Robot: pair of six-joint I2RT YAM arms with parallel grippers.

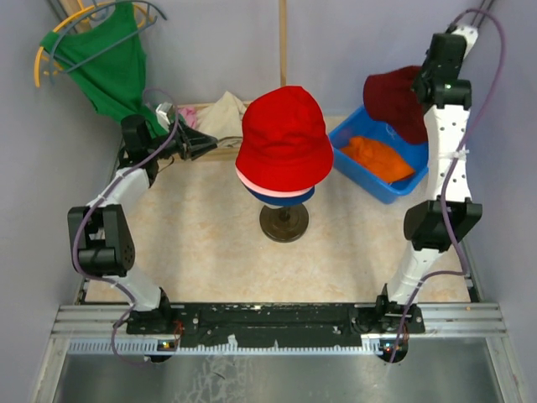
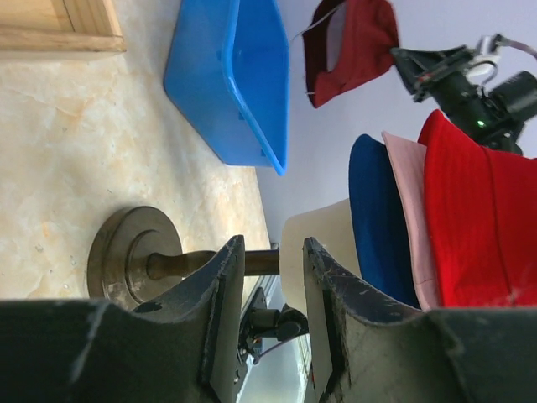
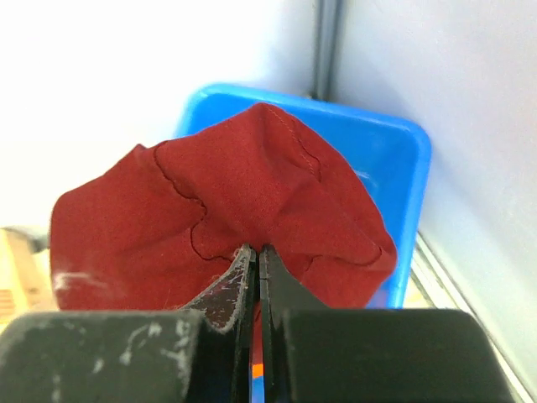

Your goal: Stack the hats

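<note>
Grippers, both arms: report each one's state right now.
Left gripper: open, fingers apart, holding nothing.
Right gripper: closed on the dark red hat.

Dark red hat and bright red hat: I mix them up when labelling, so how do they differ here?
The bright red hat is vivid scarlet; the dark red hat is maroon. The bright red hat tops the stack on the stand; the dark red hat hangs pinched in the right gripper above the blue bin. The bright one is domed, the dark one bunched. Both are fabric.
</note>
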